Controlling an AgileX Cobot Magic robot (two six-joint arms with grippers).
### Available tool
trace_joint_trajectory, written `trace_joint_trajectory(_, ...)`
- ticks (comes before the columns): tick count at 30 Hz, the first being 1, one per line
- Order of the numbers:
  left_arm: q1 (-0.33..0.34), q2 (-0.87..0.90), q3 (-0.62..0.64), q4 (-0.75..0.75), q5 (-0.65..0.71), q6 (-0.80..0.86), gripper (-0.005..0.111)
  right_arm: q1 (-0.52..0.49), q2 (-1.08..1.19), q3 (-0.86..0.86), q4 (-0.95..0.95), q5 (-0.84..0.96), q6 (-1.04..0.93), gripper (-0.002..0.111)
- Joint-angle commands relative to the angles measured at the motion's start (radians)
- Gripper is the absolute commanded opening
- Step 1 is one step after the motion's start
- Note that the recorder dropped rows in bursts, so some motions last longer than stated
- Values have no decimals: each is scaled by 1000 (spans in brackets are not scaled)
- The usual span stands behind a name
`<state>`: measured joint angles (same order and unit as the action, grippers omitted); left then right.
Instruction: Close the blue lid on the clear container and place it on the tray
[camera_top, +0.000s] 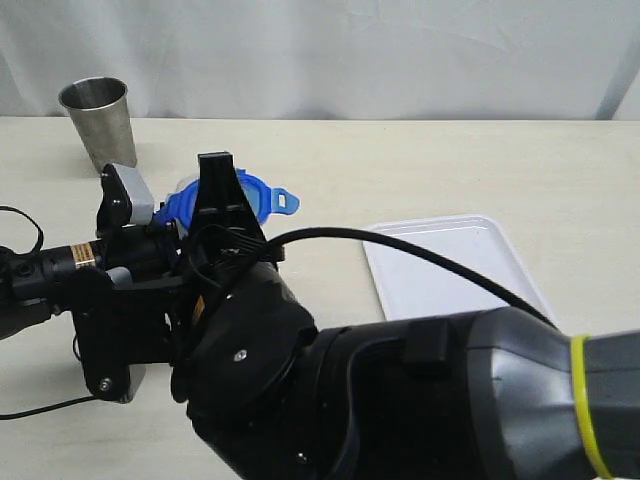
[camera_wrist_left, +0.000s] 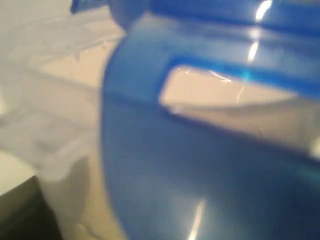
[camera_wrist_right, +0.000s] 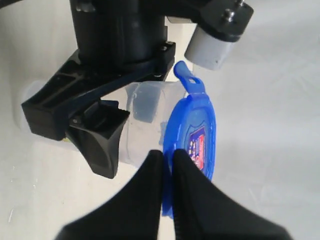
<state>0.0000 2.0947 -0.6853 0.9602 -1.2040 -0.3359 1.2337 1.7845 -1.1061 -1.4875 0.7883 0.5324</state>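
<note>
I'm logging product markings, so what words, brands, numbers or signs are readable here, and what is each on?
No text reads clearly.
Sticker on the blue lid: red and blue print, too blurred to read.
Orange label on the left arm: too small to read.
The clear container, steel cup and tray: no readable print shows.

Far half of the tray (camera_top: 470, 245) open from above! But a black cable (camera_top: 440, 260) slants across it, and the right arm (camera_top: 440, 395) covers its near edge. Left of the tray it's jammed: left gripper (camera_wrist_right: 134, 107) clamps the clear container (camera_wrist_right: 142, 135), right gripper (camera_wrist_right: 167, 165) pinches the blue lid (camera_top: 258, 196).
</note>
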Motion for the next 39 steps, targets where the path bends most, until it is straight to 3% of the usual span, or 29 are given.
trace_joint_trajectory(1, 0, 1, -4, 12, -17, 3, 0, -11, -3, 2, -115, 7, 56, 4)
trace_joint_trajectory(7, 0, 1, -4, 21, -17, 3, 0, -80, -3, 2, -8, -84, 69, 4)
trace_joint_trajectory(18, 0, 1, -4, 15, -17, 3, 0, -60, -3, 2, -22, -189, 52, 4)
trace_joint_trajectory(23, 0, 1, -4, 15, -17, 3, 0, -60, -3, 2, -22, -183, 52, 4)
trace_joint_trajectory(30, 0, 1, -4, 15, -17, 3, 0, -60, -3, 2, -99, -36, 89, 4)
trace_joint_trajectory(39, 0, 1, -4, 22, -17, 3, 0, -60, -7, 2, -97, -172, 90, 4)
